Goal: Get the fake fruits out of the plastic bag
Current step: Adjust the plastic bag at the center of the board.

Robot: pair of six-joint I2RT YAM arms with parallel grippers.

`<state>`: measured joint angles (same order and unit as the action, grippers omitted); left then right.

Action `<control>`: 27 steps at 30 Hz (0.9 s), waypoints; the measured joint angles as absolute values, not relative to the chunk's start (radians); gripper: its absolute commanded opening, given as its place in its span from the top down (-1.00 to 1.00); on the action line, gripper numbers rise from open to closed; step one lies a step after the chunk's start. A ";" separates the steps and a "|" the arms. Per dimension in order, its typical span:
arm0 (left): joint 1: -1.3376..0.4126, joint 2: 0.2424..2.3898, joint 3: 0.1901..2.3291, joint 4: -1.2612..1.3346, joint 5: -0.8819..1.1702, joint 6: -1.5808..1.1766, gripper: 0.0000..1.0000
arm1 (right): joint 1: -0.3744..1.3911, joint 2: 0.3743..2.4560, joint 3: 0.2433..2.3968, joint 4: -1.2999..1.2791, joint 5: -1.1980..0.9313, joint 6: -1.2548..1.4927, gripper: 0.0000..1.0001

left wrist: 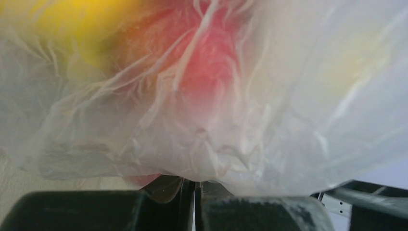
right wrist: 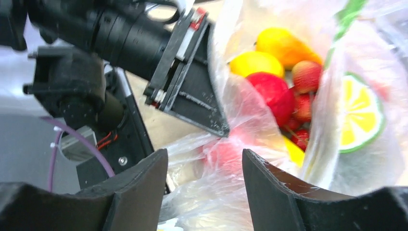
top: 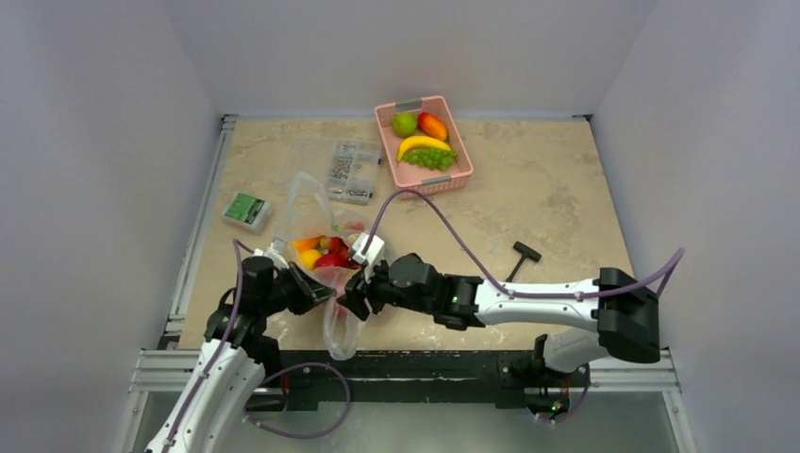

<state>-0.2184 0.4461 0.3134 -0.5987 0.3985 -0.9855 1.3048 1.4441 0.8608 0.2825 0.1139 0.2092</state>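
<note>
The fake fruits [top: 321, 251] are bunched inside the plastic bag [top: 308, 209], which lies on the table [top: 547, 189] left of centre, near the front edge. The bag's long axis runs from the near edge toward the clear case [top: 345, 170], with the fruits gathered about its middle. They are closed in by crinkled film around the sides, but not from above.

A fold of that film is pinched between the closed fingers of the left gripper [left wrist: 194, 186], seen most plainly in the left wrist view. The right gripper [right wrist: 203, 159] is held with its jaws wide apart, with film between them but nothing gripped.

Most plainly in the right wrist view can red, yellow and orange-yellow fruits be told apart, beside a printed lime slice [right wrist: 361, 113].

A green box [top: 247, 209] lies left of the bag. A pink basket [top: 439, 181] stands well beyond it.
</note>
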 measured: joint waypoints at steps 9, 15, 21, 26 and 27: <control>-0.218 0.427 0.225 -0.440 0.410 -1.092 1.00 | 1.261 1.396 0.882 0.119 0.160 0.345 0.19; -0.218 0.469 0.218 -0.394 0.386 -1.141 1.00 | 1.233 1.407 0.749 0.137 0.200 0.438 0.45; -0.218 0.551 0.218 -0.327 0.350 -1.157 1.00 | 1.200 1.550 0.696 0.239 0.229 0.509 0.53; -0.218 0.657 0.226 -0.280 0.323 -1.145 1.00 | 1.177 1.677 0.721 0.360 0.257 0.516 0.54; -0.218 0.686 0.241 -0.287 0.312 -1.131 1.00 | 1.169 1.715 0.746 0.384 0.269 0.513 0.54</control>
<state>-0.2184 0.6861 0.2413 -0.2867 0.3119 -1.1305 1.1687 1.7153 0.7456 0.3836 0.2687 0.5129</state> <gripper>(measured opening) 0.005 0.235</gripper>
